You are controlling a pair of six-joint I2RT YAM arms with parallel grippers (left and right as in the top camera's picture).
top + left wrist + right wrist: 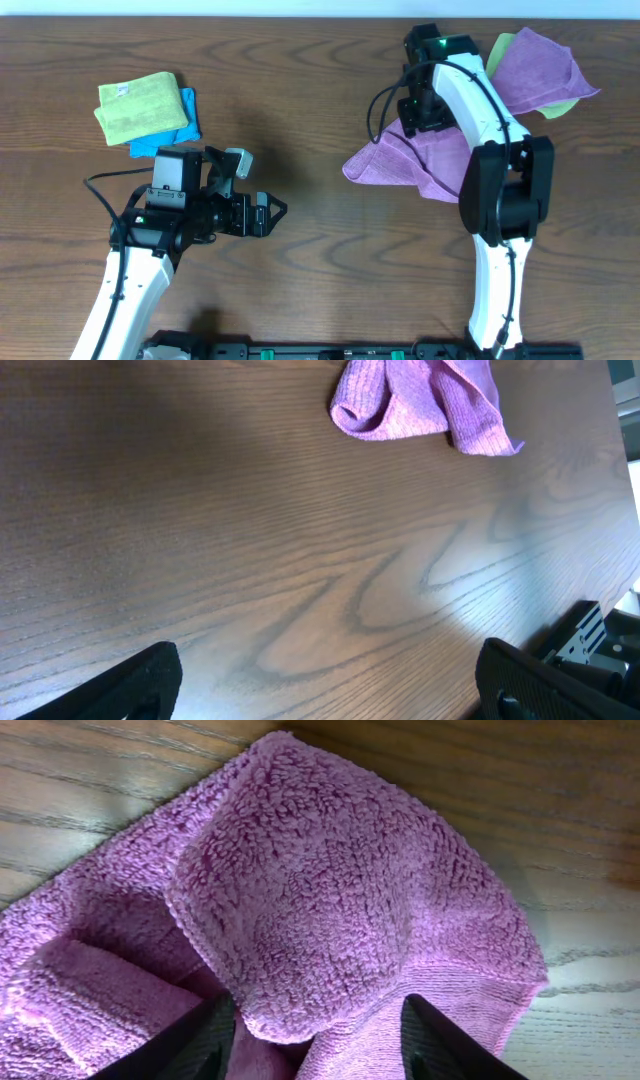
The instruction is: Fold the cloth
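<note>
Item: the cloth (395,165), a pinkish-purple microfibre towel, is laid crumpled and partly doubled over on the wooden table (320,90), right of centre and directly beneath the right arm's wrist. In the left wrist view it is seen at the top edge of the picture as a rumpled heap with a rolled fold at its left side. No white tag can be made out on it in any view. The right gripper (320,1042) is lowered onto the cloth; in the right wrist view a raised, rounded fold of the pile is framed between the two dark fingers (212,1038), which are set on either side of its lower edge. The fold is not pinched, since the fingertips are apart on either side of it. The left gripper (275,212) is held above bare wood at the table's left, well apart from the cloth, with its jaws spread wide and nothing between them. Also recorded: a duller violet towel (540,62) at the far right corner, laid over a yellow-green towel (503,45); at the far left, a folded yellow-green towel (140,108) is stacked on a blue towel (188,118).
</note>
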